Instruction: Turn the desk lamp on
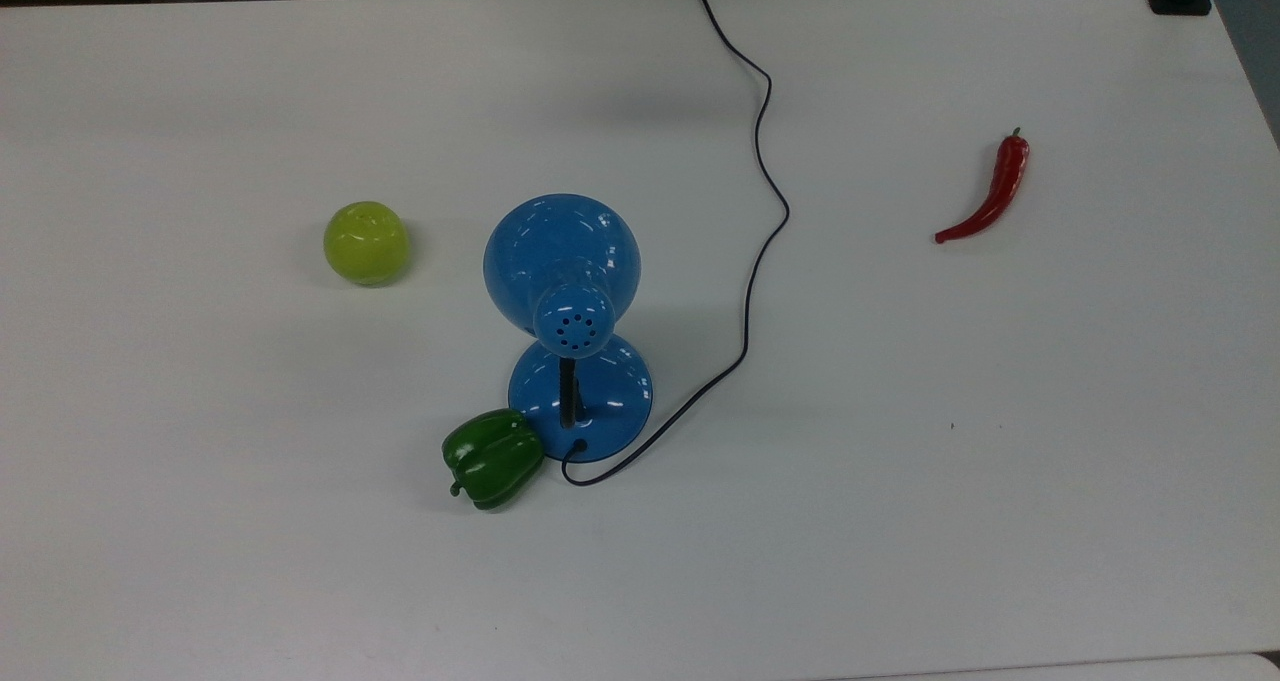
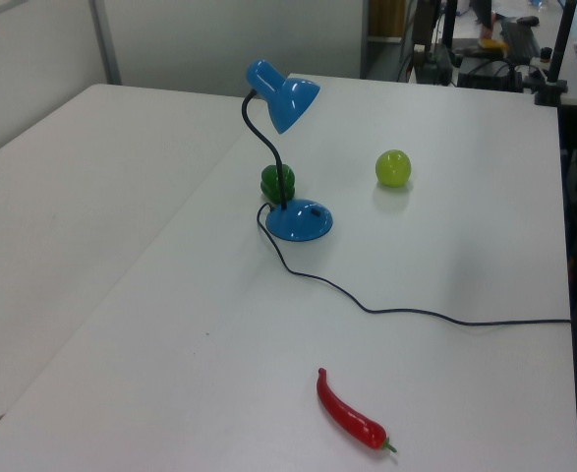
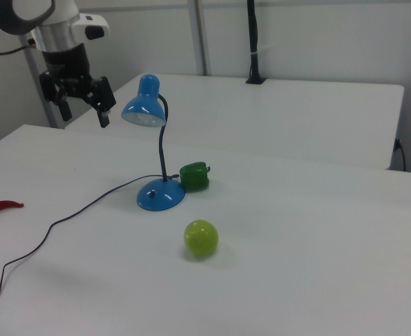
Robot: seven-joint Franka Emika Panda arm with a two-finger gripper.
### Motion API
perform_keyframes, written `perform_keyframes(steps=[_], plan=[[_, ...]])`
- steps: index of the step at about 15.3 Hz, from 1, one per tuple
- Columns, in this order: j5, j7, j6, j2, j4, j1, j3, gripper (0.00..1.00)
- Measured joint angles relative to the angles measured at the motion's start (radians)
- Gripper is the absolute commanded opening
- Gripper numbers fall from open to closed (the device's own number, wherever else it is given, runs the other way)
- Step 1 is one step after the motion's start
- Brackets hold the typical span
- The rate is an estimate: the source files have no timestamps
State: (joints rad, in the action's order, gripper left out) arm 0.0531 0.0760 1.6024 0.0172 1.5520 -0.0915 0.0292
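The desk lamp (image 1: 562, 261) is glossy blue, with a dome shade, a black neck and a round base (image 1: 580, 396), and stands near the middle of the white table. It also appears in the left view as the lamp (image 2: 283, 93) and in the right view as the lamp (image 3: 143, 108). Its thin black cord (image 1: 760, 261) runs from the base to the table's far edge in the top view. My gripper (image 3: 86, 117) hangs open in the air, apart from the lamp, to the left of the shade in the right view and at about its height. Nothing is between its fingers.
A green bell pepper (image 1: 493, 458) lies against the lamp base. A yellow-green apple (image 1: 366, 243) sits to the top view's left of the shade. A red chili (image 1: 990, 196) lies far to the top view's right. The table (image 1: 900, 511) edge runs along the bottom.
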Motion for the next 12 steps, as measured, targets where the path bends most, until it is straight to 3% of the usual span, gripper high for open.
perform_keyframes(steps=[12], plan=[[0.0,0.024,0.016,-0.01,0.005,0.008,-0.004,1.0]])
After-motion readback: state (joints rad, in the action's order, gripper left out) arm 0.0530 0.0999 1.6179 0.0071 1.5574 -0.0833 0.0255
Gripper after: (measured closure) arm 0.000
